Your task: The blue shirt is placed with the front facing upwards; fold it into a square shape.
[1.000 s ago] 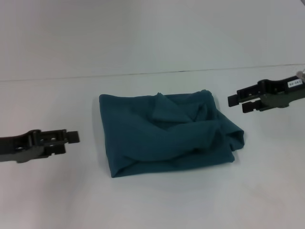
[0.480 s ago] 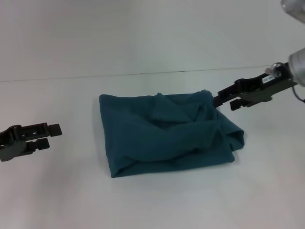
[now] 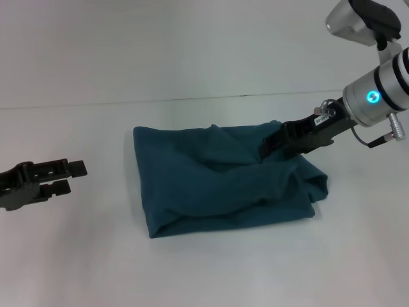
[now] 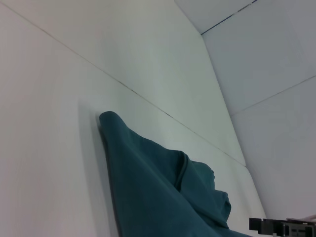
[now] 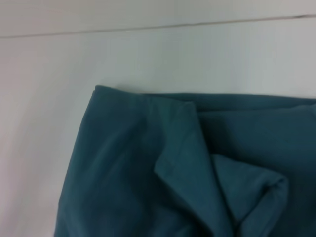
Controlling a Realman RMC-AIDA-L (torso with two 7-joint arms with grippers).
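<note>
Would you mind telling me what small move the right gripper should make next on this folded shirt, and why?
Probably lower the right gripper and close on the loose flap near the shirt's far right corner. That side is bunched while the left edge lies flat. The left gripper waits apart, open.

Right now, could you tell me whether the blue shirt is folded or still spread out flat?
Folded. The blue shirt lies as a compact, roughly square bundle of layered fabric, with loose, rumpled flaps on the side where the right hand reaches in.
</note>
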